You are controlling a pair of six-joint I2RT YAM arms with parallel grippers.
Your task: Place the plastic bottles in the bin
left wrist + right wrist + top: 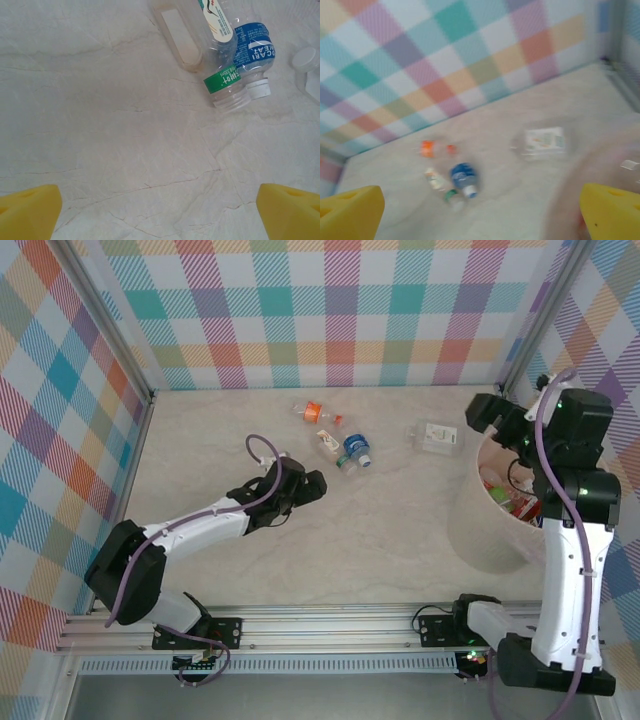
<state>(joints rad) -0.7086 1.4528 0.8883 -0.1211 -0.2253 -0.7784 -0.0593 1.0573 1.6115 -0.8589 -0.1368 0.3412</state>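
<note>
Hovering low with its fingers apart and empty, the left gripper [160,215] faces the loose bottles; the right gripper [480,215], fingers also spread and empty, hangs over the bin.
Small clear plastic bottles [345,445] lie on their sides on the pale marbled table [380,550], near the middle of its back edge. The large round pale pink translucent plastic bin [478,530] stands at the right edge with several inside. Risk: the blue-labelled bottle [254,52] and green-banded bottle [223,82] touch, so a grab may pinch both or knock one rolling; round sides could slip from the fingers.
</note>
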